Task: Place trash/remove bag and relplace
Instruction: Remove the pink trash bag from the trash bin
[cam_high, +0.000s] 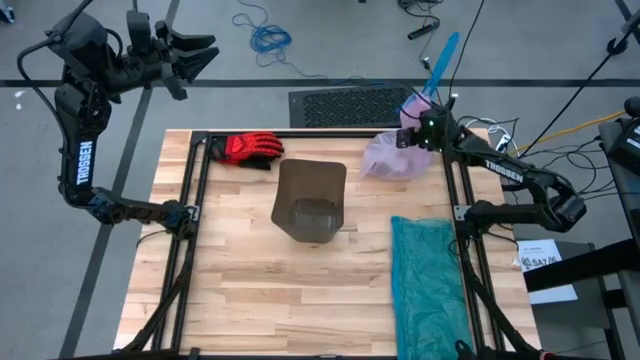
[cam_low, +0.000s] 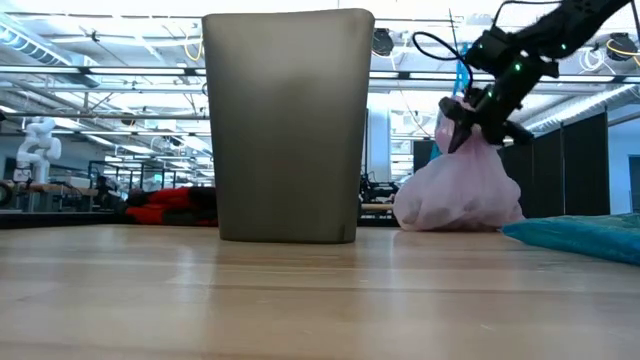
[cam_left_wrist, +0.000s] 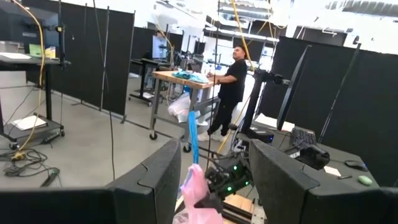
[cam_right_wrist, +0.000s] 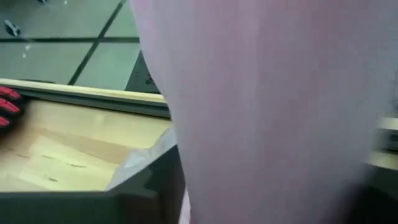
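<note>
Setting the full bag (cam_high: 393, 158) down near the table's (cam_high: 250, 300) far right corner, beside the bare bin (cam_high: 309, 200)

You have the right gripper (cam_high: 425, 127) at the bag's gathered neck; whether its fingers grip or have let go you cannot tell. If the plastic clings as you pull away, the bag could tip over the far edge and spill. The left gripper (cam_high: 195, 52) waits open beyond the far left corner, and the teal bag (cam_high: 430, 285) lies along the right edge
</note>
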